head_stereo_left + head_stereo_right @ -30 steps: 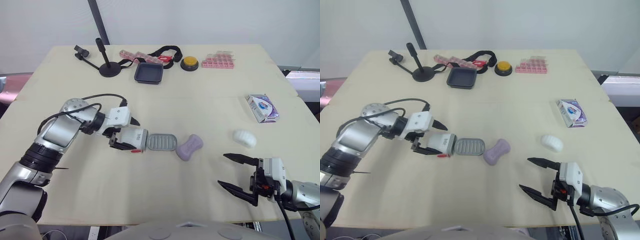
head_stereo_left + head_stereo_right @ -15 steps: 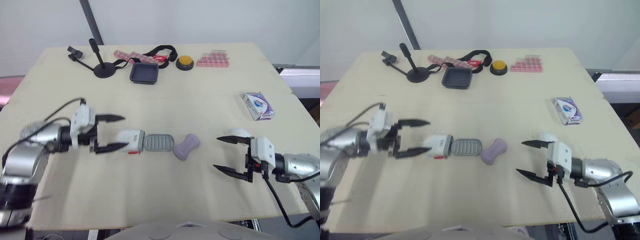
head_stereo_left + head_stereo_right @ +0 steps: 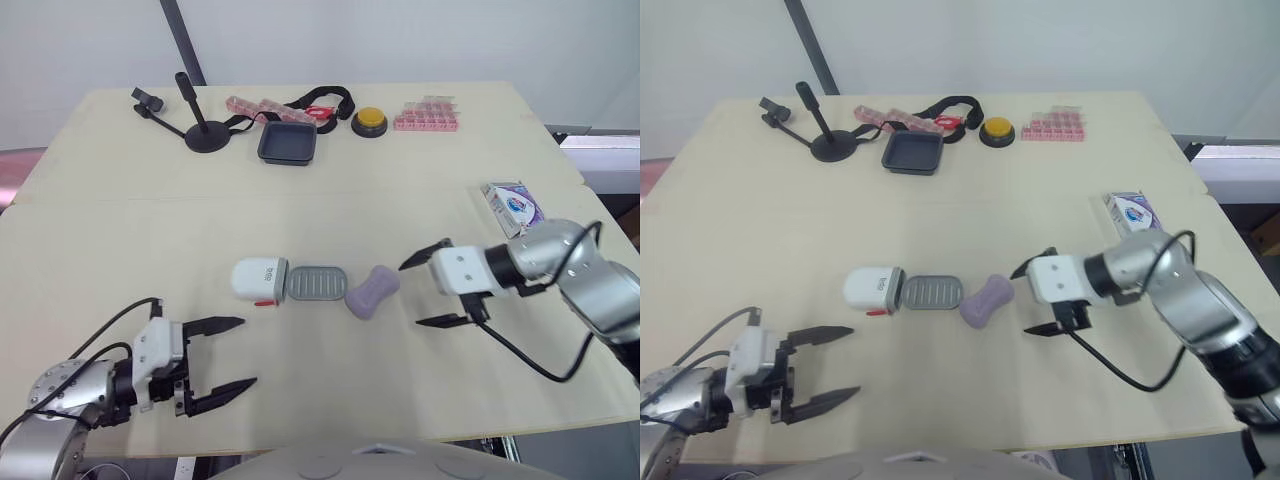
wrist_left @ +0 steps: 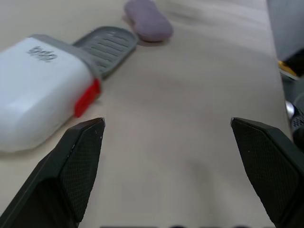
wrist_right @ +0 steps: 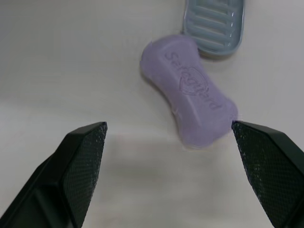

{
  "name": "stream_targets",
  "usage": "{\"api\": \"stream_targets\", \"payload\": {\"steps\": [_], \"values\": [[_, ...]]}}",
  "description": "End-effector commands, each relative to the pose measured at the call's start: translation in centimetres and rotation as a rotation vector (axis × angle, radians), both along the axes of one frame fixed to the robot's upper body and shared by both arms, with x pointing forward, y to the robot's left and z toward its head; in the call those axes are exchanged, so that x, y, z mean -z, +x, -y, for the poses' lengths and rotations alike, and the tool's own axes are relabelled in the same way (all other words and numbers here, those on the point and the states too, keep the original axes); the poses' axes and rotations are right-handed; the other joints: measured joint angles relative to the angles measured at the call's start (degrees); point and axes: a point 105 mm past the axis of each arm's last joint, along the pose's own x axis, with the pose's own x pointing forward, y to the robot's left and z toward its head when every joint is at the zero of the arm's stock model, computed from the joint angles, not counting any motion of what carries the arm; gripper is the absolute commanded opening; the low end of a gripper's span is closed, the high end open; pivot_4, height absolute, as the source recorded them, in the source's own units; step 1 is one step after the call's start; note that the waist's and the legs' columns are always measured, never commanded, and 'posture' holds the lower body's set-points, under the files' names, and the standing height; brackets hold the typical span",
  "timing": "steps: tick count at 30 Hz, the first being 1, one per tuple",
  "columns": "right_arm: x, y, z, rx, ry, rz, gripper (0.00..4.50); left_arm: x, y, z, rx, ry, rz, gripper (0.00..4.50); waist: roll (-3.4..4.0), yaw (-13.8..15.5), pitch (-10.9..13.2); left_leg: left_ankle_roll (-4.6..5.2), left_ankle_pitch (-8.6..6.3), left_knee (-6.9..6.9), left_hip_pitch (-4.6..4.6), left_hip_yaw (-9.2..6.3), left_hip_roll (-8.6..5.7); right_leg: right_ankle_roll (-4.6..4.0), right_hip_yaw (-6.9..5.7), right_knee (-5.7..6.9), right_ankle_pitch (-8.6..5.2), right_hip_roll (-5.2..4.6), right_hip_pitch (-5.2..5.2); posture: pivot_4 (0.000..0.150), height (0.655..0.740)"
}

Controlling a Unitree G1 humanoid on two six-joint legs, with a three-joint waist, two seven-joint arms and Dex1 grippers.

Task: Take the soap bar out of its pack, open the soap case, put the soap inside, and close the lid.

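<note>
Fully spread right hand (image 3: 410, 295), empty, near soap (image 3: 372, 292).

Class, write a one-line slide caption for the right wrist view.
Open right gripper faces the purple soap bar lying next to the grey ribbed tray.

A pale wooden table (image 3: 420, 180) carries a row of odds and ends along its far edge. Toward the far left stands a black stand (image 3: 205, 140) with a round base, a short upright post and a thin side arm ending in a small clip (image 3: 147, 100). Just beside it lies a dark square tray (image 3: 288, 143). Behind the tray lies a strip of pink compartments (image 3: 262, 109), touching a looped black strap (image 3: 325, 100) with a red piece (image 3: 318, 113) on it. Near the strap sits a yellow button (image 3: 371, 121) on a dark base, then a pink block of small compartments (image 3: 429, 116). A dark pole (image 3: 178, 40) rises behind the table against a pale wall.
</note>
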Motion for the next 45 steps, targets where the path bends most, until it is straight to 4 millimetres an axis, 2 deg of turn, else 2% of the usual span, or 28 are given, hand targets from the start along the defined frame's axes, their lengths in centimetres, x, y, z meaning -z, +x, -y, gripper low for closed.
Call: {"api": "stream_targets", "payload": {"steps": [1,6,14,26,32,35,40,41,43,45], "values": [[-0.5,0.6,-1.0,-0.039,-0.028,0.028,4.50,0.2,-0.3,0.0,0.053,0.027,0.036,4.49,0.00,0.00,0.01,0.00,0.00,0.00,0.00,0.10,0.00,0.00,0.08,0.12,0.00,0.01,-0.09,0.150,0.7400],[-1.0,1.1,-2.7,-0.105,-0.050,0.077,4.50,0.4,-0.6,0.1,0.062,0.023,0.042,4.49,0.01,0.01,0.01,0.02,0.01,0.00,0.07,0.42,-0.01,0.00,0.19,0.35,0.00,0.02,-0.31,0.150,0.7400],[-0.2,1.1,-4.0,-0.176,-0.082,0.079,4.50,-0.5,1.2,0.5,-0.040,-0.026,0.078,4.49,0.00,0.08,0.01,0.02,0.03,0.04,0.11,0.56,0.00,-0.01,0.48,0.48,0.00,0.04,-0.35,0.150,0.7400],[1.4,1.8,-4.6,-0.214,-0.152,0.046,4.50,-0.4,1.3,0.4,-0.076,-0.009,0.090,4.49,0.00,0.06,0.00,0.03,0.03,0.09,0.18,0.67,0.01,-0.02,0.65,0.64,0.01,0.11,-0.39,0.150,0.7400],[2.0,1.8,-4.7,-0.243,-0.175,0.028,4.50,0.4,1.1,0.1,-0.104,-0.012,0.080,4.49,-0.01,0.07,0.00,0.02,0.04,0.15,0.05,0.76,0.01,-0.02,0.81,0.83,0.00,0.13,-0.44,0.150,0.7400],[2.3,1.9,-4.7,-0.251,-0.183,0.021,3.76,0.8,1.1,-0.1,-0.119,-0.018,0.075,4.50,-0.01,0.09,0.00,0.02,0.04,0.18,0.17,0.78,0.02,-0.02,0.80,0.88,0.00,0.13,-0.50,0.150,0.7400],[2.9,2.4,-4.6,-0.237,-0.186,0.007,2.09,1.5,0.7,-0.3,-0.126,-0.023,0.067,4.50,-0.04,0.16,-0.02,0.02,0.04,0.23,0.21,0.80,0.02,-0.02,0.83,1.01,0.00,0.14,-0.54,0.150,0.7400],[2.9,2.5,-4.6,-0.236,-0.188,0.007,2.09,1.7,0.7,-0.3,-0.129,-0.023,0.065,4.50,-0.05,0.17,-0.03,0.02,0.04,0.24,0.21,0.81,0.02,-0.02,0.84,1.02,0.00,0.14,-0.54,0.150,0.7400],[3.0,2.4,-4.4,-0.234,-0.187,0.005,1.79,2.1,0.5,-0.5,-0.134,-0.023,0.058,4.50,-0.06,0.15,-0.03,0.02,0.04,0.24,0.24,0.81,0.02,-0.03,0.84,1.04,0.00,0.13,-0.53,0.150,0.7400],[3.0,2.2,-4.1,-0.232,-0.187,-0.003,1.79,2.4,0.3,-0.6,-0.135,-0.022,0.055,4.50,-0.06,0.17,-0.04,0.03,0.04,0.25,0.24,0.82,0.03,-0.03,0.85,1.05,0.00,0.13,-0.53,0.150,0.7400]]}}
